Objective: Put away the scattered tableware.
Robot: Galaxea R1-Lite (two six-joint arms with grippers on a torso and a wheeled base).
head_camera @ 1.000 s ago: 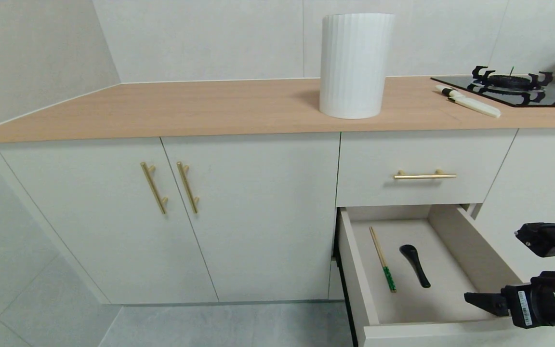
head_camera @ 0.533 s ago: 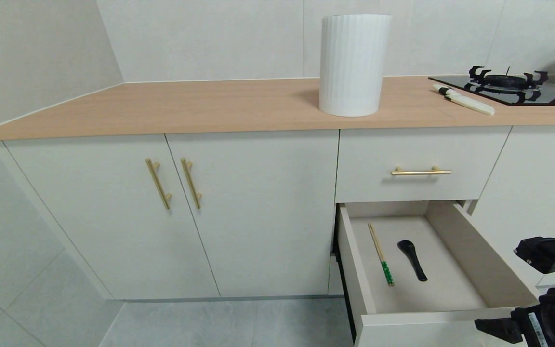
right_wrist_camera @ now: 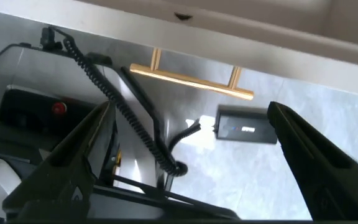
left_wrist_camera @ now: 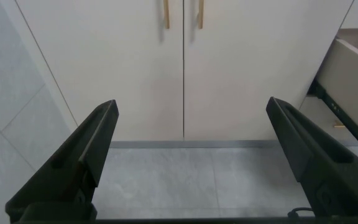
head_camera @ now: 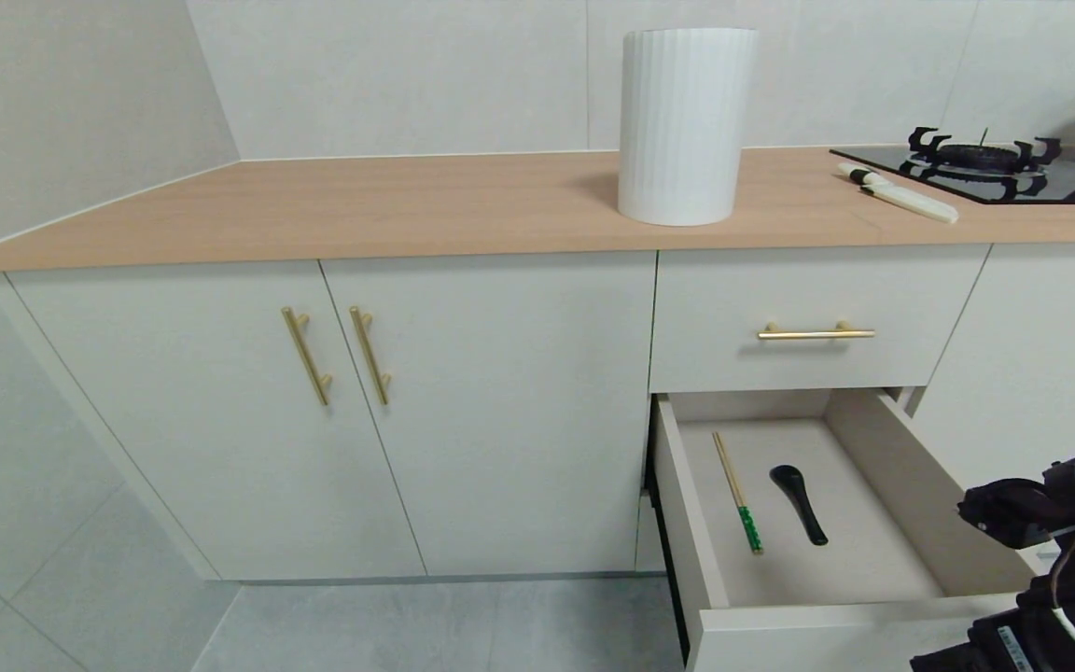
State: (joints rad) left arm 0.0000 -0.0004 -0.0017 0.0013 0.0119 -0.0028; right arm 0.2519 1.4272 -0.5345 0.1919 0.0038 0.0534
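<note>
Topping the cabinets, the long tan wooden surface (head_camera: 407,205) rises above and behind the open pale drawer (head_camera: 687,523), by whose front the right claw (right_wrist_camera: 188,112) hangs splayed and empty; the cream-coloured knife (head_camera: 901,194) lies slantwise up there on that arm's side, while the green-tipped wooden chopsticks (head_camera: 738,495) and black spoon (head_camera: 799,504) lie in the drawer.

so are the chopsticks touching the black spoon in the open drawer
Apart. The head view shows bare floor of the drawer between the chopsticks and the black spoon along their whole length.

Matt wood-grain countertop (head_camera: 360,205), glossy black spoon (head_camera: 801,509), shiny brass-coloured metal handle (head_camera: 816,332), ribbed matt canister (head_camera: 685,126).
</note>
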